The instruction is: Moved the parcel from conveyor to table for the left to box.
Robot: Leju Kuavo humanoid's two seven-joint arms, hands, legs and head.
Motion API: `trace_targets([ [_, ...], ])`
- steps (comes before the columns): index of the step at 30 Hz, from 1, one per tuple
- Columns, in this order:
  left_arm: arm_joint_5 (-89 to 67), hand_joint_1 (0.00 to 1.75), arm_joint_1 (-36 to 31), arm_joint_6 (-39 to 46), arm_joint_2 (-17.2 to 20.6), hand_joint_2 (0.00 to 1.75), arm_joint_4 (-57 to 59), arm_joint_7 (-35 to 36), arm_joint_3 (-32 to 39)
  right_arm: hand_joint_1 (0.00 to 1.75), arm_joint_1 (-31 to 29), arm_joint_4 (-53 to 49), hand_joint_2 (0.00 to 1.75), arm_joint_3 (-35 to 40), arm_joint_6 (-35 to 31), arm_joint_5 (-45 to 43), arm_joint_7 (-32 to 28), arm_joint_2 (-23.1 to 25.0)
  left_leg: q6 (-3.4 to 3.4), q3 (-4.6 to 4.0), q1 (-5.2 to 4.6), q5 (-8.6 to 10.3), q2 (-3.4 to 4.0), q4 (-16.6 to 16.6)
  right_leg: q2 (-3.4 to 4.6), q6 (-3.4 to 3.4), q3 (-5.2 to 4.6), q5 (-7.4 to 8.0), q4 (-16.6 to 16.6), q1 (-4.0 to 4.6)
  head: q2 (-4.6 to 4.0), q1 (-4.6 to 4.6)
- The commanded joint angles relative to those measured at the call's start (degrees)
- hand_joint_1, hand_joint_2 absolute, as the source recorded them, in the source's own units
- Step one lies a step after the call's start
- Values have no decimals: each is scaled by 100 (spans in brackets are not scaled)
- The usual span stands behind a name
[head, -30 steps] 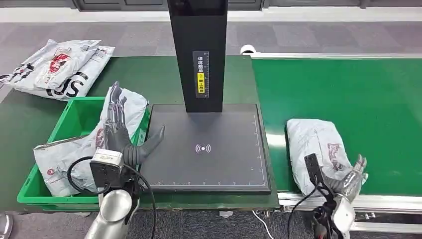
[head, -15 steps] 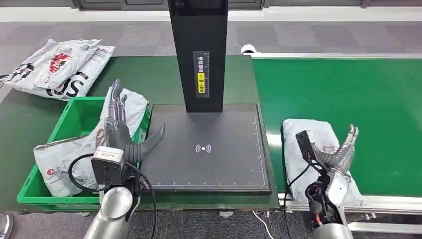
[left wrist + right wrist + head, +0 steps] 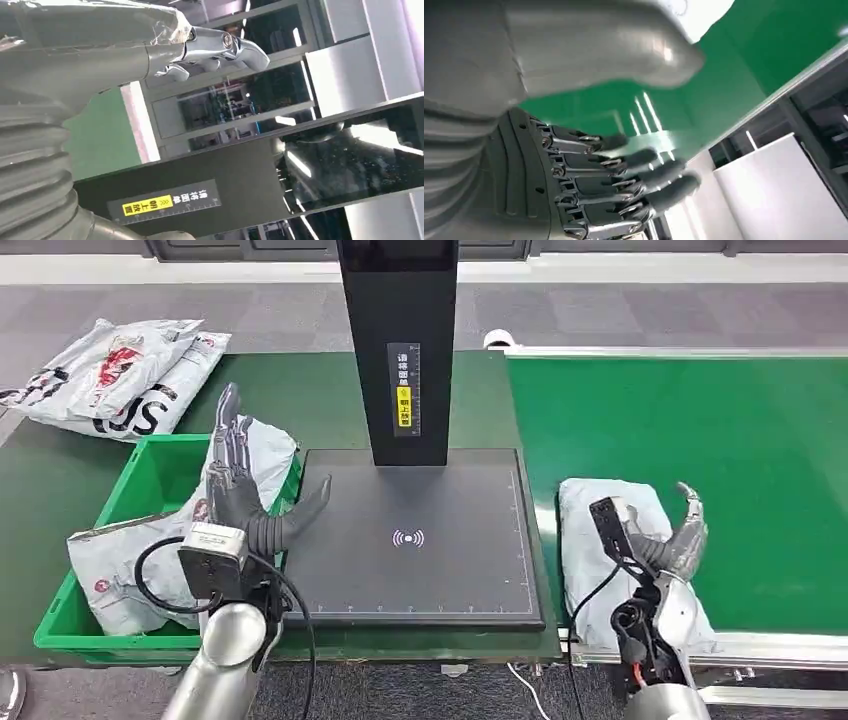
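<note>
Green conveyor belt (image 3: 720,440) carries the grey parcel (image 3: 600,530), which lies just under and beside the right hand (image 3: 672,540); that hand's fingers are apart and hold nothing. Well apart, the left hand (image 3: 240,495) hangs spread and unladen between green bin (image 3: 150,480) and black scanner plate (image 3: 420,540).

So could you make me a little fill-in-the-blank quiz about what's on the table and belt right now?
1. The parcel by the right hand lies on the ____ conveyor belt.
2. The left hand is raised beside a green ____ holding grey bags.
3. The black column stands at the back of a flat black ____ marked with a white wireless symbol.
4. Two more grey bags lie at the table's far ____ corner.

Missing words: green; bin; pad; left
</note>
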Motion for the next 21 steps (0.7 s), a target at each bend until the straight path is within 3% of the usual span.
trace_targets([
  [1, 22, 0, -275, 64, 65, 175, 317, 89, -190, 0, -470, 1020, 175, 752, 213, 1314, 1626, -449, 5, 15, 1, 9, 7, -19, -4, -3, 18, 11, -25, 4, 0, -2],
  [5, 9, 0, -223, 82, 99, 175, 311, 93, -213, 0, -543, 1176, 175, 792, 606, 1487, 1841, -487, 4, 12, 1, 7, 4, -14, -5, -2, 14, 8, -18, 3, 2, -2],
  [11, 0, 0, -189, 83, 125, 175, 317, 82, -224, 0, -540, 1171, 175, 811, 680, 1530, 1890, -483, 1, 8, -1, 5, 3, -11, -5, -4, 9, 5, -11, 1, 2, -2],
  [16, -4, 0, -169, 141, 168, 175, 283, 86, -239, 0, -449, 962, 175, 943, 805, 1929, 2340, -554, 2, 6, 0, 1, 1, -5, -4, -2, 6, 2, -6, 1, 0, -2],
  [21, 14, 0, -196, 120, 205, 175, 305, 80, -277, 0, -584, 1281, 175, 906, 1549, 1901, 2342, -618, 2, 6, 0, 3, 2, -7, -4, -2, 8, 4, -9, 1, 2, 0],
])
